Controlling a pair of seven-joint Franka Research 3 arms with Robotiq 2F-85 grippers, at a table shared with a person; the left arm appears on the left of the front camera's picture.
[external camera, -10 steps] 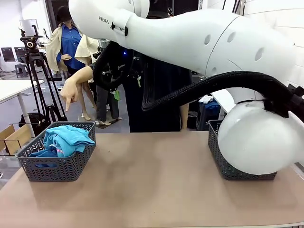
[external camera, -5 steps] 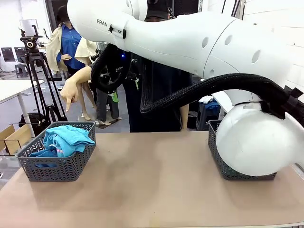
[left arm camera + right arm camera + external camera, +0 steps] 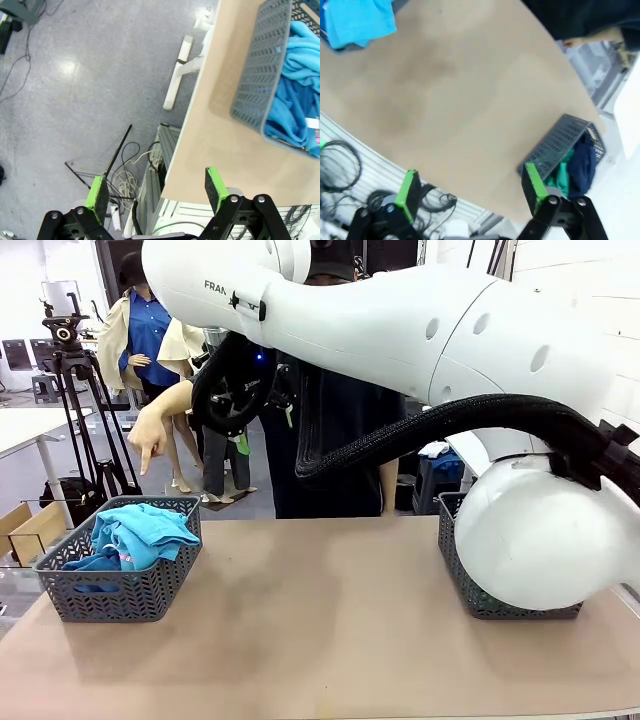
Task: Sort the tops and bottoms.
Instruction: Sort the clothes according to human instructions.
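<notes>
We see both bottoms [image 3: 135, 535] piled in the left grey basket [image 3: 120, 590], tops [image 3: 572, 170] in the right basket [image 3: 555, 145]. Left gripper [image 3: 156, 187] jaws spread wide, empty, off the table edge. Right gripper [image 3: 470, 187] wide open, empty, above the table [image 3: 320, 620].

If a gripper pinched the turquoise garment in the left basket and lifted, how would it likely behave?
The turquoise garment lies in soft folds heaped above the basket rim, so it would probably drape limply and unfold. It looks light, though it might drag the medium blue garment beneath it.
</notes>
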